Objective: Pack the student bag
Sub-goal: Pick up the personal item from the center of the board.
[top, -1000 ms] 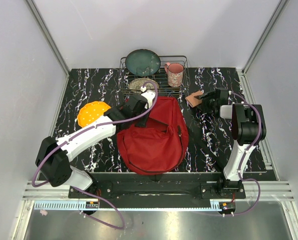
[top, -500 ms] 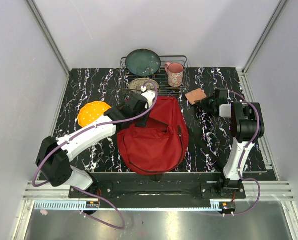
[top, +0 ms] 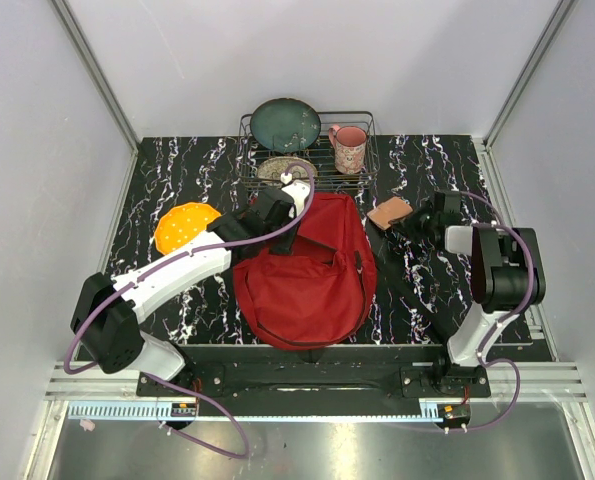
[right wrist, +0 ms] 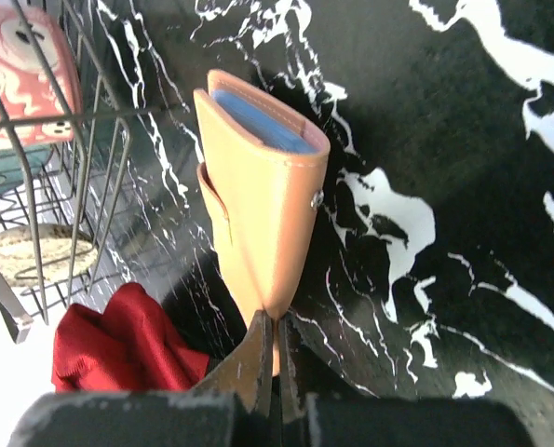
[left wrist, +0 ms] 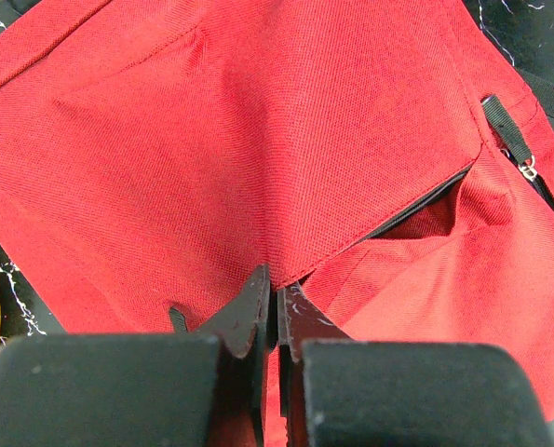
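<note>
Left pincer [left wrist: 277, 303] is clamped shut, a fold of the red bag [left wrist: 258, 140] nipped between its tips. The bag spreads out ahead of and beneath that pincer, lying flat on the bench [top: 177, 180]. Its zip mouth gapes just beyond the tips, with a black zip pull [left wrist: 509, 126] further off to the side.

Over to the right pincer [right wrist: 275, 345]: jaws pressed together, and they seem to be pinching the near edge of a tan wallet [right wrist: 263, 214], though the exact bite is hard to make out. The wallet sticks straight out from the tips, blue lining showing at its far end. A corner of the bag sits close beside this pincer. The wire rack [right wrist: 81, 186] stands beyond, to the same side, with a pink mug [right wrist: 20, 65] in it.
</note>
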